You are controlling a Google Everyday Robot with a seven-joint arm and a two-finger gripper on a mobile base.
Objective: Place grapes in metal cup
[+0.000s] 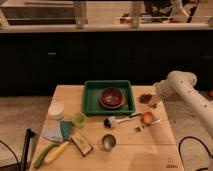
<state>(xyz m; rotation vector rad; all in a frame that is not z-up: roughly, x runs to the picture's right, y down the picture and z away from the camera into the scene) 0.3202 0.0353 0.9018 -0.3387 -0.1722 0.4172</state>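
Note:
The grapes [145, 98], a small dark red-brown bunch, lie near the table's right edge, just right of the green tray. My gripper [153, 101] is at the end of the white arm [176, 83] that reaches in from the right. It hovers by the grapes' right side, low over the table. The metal cup [108, 142], shiny grey with a dark inside, stands upright at the front middle of the table, well to the left of and nearer than the gripper.
The green tray [93, 102] holds a dark red-brown bowl [112, 96]. An orange-red round fruit [147, 117] and a brush [121, 120] lie between the grapes and the metal cup. A light green cup [78, 119], white bowl [56, 110], blue cloth [59, 131], snack bar [81, 144] and banana [57, 151] are at the left.

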